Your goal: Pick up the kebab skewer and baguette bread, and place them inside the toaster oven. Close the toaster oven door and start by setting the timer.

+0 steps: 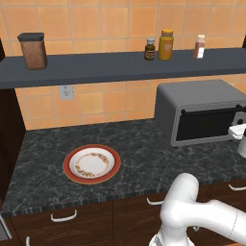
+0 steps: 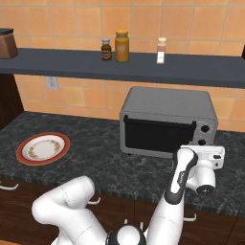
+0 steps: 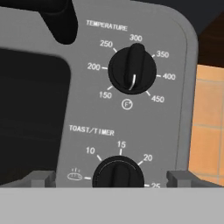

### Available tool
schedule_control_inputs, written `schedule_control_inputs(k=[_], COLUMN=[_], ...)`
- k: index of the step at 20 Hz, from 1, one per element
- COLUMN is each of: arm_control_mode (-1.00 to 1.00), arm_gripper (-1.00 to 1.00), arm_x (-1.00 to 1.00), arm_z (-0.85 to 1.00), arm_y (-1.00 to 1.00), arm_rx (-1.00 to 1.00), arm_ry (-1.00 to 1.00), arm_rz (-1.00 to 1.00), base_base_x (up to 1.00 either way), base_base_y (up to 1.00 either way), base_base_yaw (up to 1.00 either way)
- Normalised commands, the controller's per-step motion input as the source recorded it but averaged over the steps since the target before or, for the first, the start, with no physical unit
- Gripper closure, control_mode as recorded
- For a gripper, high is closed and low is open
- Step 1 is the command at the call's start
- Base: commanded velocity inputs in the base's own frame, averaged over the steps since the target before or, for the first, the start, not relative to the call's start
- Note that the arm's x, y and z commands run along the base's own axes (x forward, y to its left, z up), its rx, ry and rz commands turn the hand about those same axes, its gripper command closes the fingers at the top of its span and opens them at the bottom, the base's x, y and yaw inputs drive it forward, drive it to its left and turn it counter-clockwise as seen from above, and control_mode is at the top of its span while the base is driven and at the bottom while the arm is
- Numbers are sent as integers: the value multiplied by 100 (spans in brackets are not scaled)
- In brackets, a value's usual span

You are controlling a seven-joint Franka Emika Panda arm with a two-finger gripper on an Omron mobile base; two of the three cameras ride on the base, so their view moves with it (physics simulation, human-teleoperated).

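- Gripper (image 3: 111,178): in the hand view the two dark finger tips (image 3: 40,178) stand wide apart, one to each side of the lower knob; nothing is between them, so it is released and holds nothing.
- In the right base view the hand (image 2: 206,165) sits close in front of the right end of the toaster oven (image 2: 165,122), at the knob panel. Whether it touches the panel cannot be told.
- In the left base view, a bit of the white hand (image 1: 239,132) shows at the right edge, against the oven front.
- Toaster oven: grey box on the dark speckled counter (image 1: 144,149), back against the orange tiled wall.
- Toaster oven door (image 2: 158,136): dark glass, upright and shut, with the black bar handle (image 2: 160,123) along its top.
- Temperature knob (image 3: 131,70): black, its white mark pointing down towards the bottom of the dial, scale printed 150 to 450.
- Toast/timer knob (image 3: 117,175): just below the temperature knob, cut off by the bottom of the view; numbers 10, 15, 20, 25 around it.
- Plate (image 1: 91,164): red rim, patterned white centre, on the counter well left of the oven. Nothing lies on it.
- Kebab skewer and baguette bread: cannot be made out through the dark door glass.
- Shelf (image 1: 120,65) above the counter: a brown canister (image 1: 32,50) at left, and three small jars (image 1: 165,45) above the oven.
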Motion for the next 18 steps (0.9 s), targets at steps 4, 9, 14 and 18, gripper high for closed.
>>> schedule_control_inputs(k=[4, 9, 14, 18], arm_control_mode=[-100, -100, -100, -100], arm_gripper=[-100, -100, -100, -100], arm_x=[0, 0, -3, 0], arm_z=[-7, -2, 0, -7], arm_y=[-36, -9, -18, 2], arm_rx=[0, 0, 0, 0], arm_ry=[0, -1, -2, -1], arm_rz=[0, 0, -1, -1], base_base_x=[0, 0, 0, 0], base_base_y=[0, 0, 0, 0], base_base_yaw=[0, 0, 0, 0])
